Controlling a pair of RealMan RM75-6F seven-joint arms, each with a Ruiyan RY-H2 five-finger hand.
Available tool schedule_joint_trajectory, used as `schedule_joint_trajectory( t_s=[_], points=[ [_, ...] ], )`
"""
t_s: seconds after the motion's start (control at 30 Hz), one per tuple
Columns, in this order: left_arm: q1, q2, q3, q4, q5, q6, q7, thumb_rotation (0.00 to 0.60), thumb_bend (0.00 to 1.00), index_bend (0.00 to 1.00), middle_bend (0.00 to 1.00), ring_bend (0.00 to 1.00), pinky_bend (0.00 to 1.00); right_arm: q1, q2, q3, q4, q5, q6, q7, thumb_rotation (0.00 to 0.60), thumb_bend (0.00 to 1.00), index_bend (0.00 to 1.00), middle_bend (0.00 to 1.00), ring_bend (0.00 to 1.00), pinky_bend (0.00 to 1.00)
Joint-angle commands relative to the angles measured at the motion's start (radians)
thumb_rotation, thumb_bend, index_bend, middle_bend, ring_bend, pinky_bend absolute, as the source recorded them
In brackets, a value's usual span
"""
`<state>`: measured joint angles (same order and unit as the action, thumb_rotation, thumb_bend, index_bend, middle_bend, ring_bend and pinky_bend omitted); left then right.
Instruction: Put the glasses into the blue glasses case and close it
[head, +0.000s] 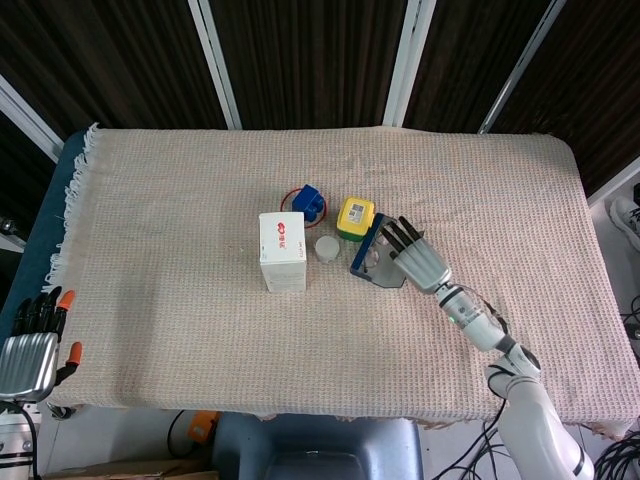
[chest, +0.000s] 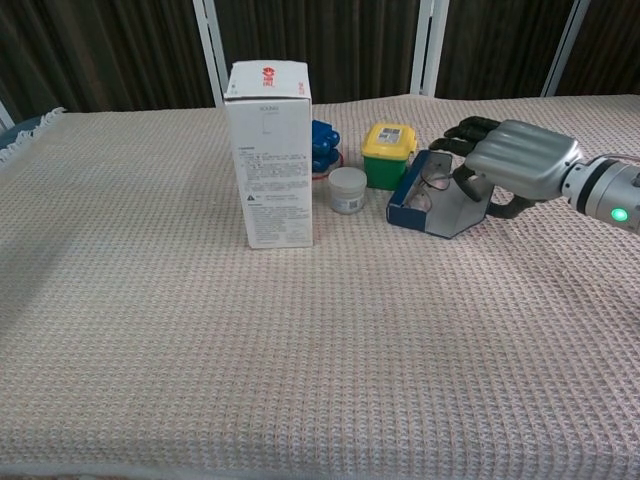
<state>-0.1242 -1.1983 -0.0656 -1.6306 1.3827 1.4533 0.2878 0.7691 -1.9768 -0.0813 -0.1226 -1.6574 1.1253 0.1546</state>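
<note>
The blue glasses case (head: 366, 260) (chest: 404, 204) lies right of the yellow-lidded tub, its grey lid (chest: 458, 207) tilted up about halfway. The glasses (chest: 433, 183) lie inside, partly hidden by the lid. My right hand (head: 415, 258) (chest: 512, 160) is just behind the lid, fingers stretched out over its top edge and touching it, the thumb (chest: 468, 180) against the lid's side. It grips nothing. My left hand (head: 30, 345) hangs off the table's near left corner, fingers apart and empty.
A tall white box (head: 282, 250) (chest: 268, 150) stands left of the case. Between them are a small white jar (head: 327, 247) (chest: 347, 190), a yellow-lidded green tub (head: 355, 217) (chest: 389, 155) and a blue item on a red ring (head: 308, 203) (chest: 322, 147). A woven cloth (head: 180, 200) covers the table.
</note>
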Motion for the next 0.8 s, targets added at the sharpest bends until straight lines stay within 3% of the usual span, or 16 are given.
schedule_joint_trajectory(
  t_s=[0.03,0.33,0.8],
  points=[
    [0.000,0.001,0.001,-0.001,0.003,0.000,-0.003,0.600,0.41,0.00,0.00,0.00,0.02,-0.003,0.003,-0.002,-0.001,-0.001,0.002,0.000,0.600,0.60,0.75,0.19,0.00,0.00],
    [0.003,0.005,0.006,-0.002,0.016,0.004,-0.010,0.600,0.41,0.00,0.00,0.00,0.02,-0.020,0.021,-0.007,-0.014,-0.006,0.036,0.008,0.600,0.66,0.77,0.19,0.00,0.00],
    [0.008,0.019,0.010,-0.007,0.033,0.010,-0.040,0.600,0.41,0.00,0.00,0.00,0.02,-0.180,0.113,-0.067,-0.136,-0.063,0.274,0.039,0.600,0.66,0.77,0.19,0.00,0.00]
  ],
)
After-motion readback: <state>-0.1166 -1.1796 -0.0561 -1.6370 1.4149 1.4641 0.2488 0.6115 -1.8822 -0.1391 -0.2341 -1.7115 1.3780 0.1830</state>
